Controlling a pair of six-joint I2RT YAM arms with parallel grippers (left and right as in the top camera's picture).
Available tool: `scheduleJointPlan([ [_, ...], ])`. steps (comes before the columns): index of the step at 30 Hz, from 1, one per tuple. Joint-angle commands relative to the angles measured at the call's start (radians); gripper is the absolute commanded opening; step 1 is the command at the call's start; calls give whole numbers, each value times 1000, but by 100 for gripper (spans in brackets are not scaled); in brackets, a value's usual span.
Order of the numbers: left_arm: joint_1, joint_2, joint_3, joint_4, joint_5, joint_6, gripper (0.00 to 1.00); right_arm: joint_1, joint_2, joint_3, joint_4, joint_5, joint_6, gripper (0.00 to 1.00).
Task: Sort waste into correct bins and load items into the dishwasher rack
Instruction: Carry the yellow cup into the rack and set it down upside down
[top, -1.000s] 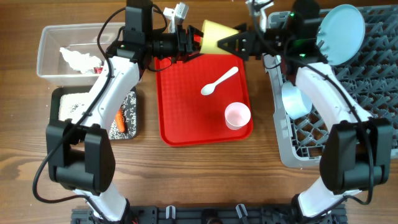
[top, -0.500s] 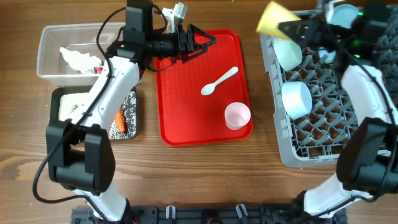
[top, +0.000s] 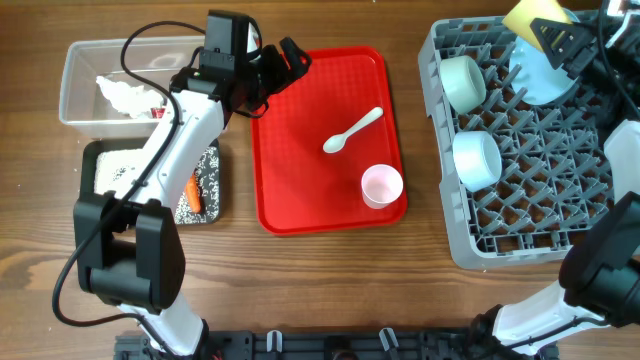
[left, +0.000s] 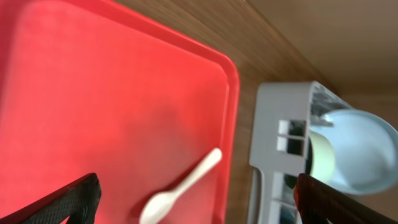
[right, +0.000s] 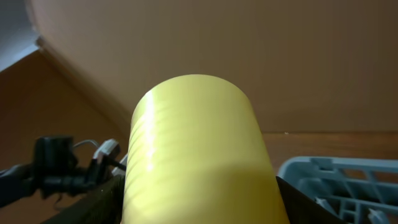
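One relation decides the placing: the yellow cup, clamped in the right tool, hangs on its side over the far edge of the dishwasher rack. Its long axis points away from the tool toward the far left, and the upright light blue plate is just beside it. It likely needs tipping onto free pegs. The left tool is spread and empty over the red tray.
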Motion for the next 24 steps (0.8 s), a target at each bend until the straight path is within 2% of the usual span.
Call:
scheduleJointPlan([
  [1, -3, -13, 1, 0, -70, 9, 100, 1, 1, 7, -135, 198, -176, 47],
  [4, -3, -13, 1, 0, -70, 9, 100, 4, -6, 7, -302, 359, -315, 47],
  [7, -3, -13, 1, 0, -70, 9, 100, 6, -18, 7, -356, 400, -357, 47],
  [11, -3, -13, 1, 0, -70, 9, 100, 37, -88, 7, -439, 461, -364, 46],
  [15, -3, -13, 1, 0, -70, 9, 100, 96, -216, 7, -614, 550, -382, 46],
  [20, -3, -13, 1, 0, -70, 9, 100, 103, -349, 7, -783, 586, -354, 46],
  [24, -3, -13, 1, 0, -70, 9, 100, 103, -442, 7, -946, 702, -354, 46],
])
